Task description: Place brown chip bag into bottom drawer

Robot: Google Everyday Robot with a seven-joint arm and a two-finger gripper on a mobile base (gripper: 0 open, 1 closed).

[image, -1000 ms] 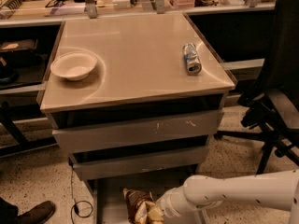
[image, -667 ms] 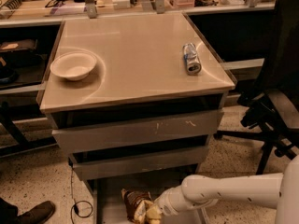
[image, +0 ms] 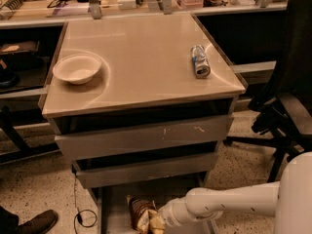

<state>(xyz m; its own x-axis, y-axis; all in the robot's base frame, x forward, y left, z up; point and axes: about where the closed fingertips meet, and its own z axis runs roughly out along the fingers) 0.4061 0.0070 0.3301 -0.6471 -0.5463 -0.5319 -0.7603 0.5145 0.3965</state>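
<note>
The brown chip bag (image: 140, 211) is held in my gripper at the bottom of the camera view, over the pulled-out bottom drawer (image: 113, 214), a shallow grey tray under the two grey-fronted drawers. My gripper (image: 159, 220) sits at the end of the white arm that reaches in from the right. It is closed on the bag's right side, low over the drawer floor. The bag's lower end is cut off by the frame edge.
A silver-blue can (image: 199, 61) lies on the beige cabinet top at the right, and a white bowl (image: 77, 68) sits at the left. A black office chair (image: 287, 106) stands to the right. A shoe (image: 36, 223) and a cable (image: 78, 212) are on the floor at the left.
My arm has reached slightly further left into the bottom drawer, with the chip bag staying at the gripper. The can and bowl have not moved.
</note>
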